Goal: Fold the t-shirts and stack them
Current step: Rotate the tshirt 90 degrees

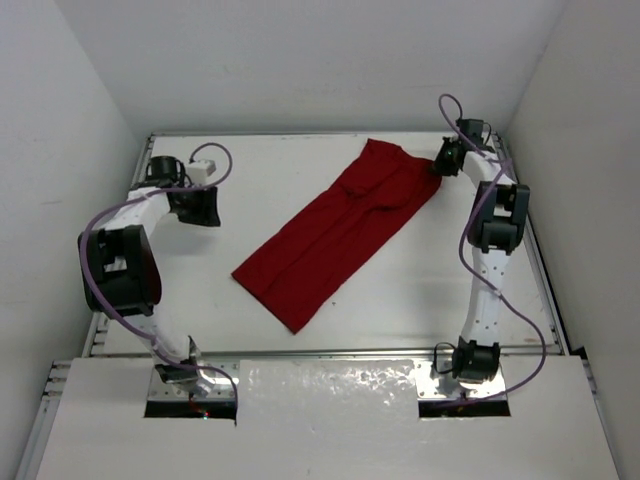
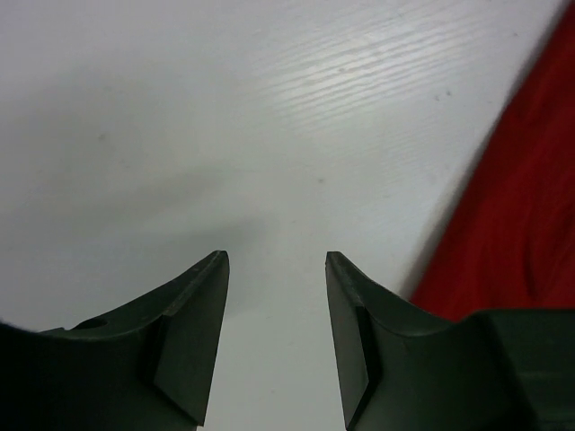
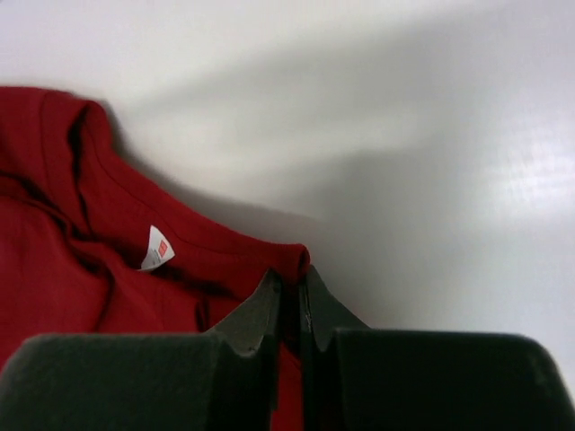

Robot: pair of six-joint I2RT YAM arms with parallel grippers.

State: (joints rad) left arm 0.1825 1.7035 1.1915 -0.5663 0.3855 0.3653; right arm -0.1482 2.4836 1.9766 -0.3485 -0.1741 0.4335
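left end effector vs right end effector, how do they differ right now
The left end effector stands open and empty; the right end effector is shut on the t-shirt at its collar-end edge. The left end effector is over bare table beside the t-shirt, touching no cloth; the right end effector sits at the t-shirt's far end. Both are dark and two-fingered.

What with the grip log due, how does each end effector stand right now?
Left end effector: open, holding nothing.
Right end effector: closed on the t-shirt.
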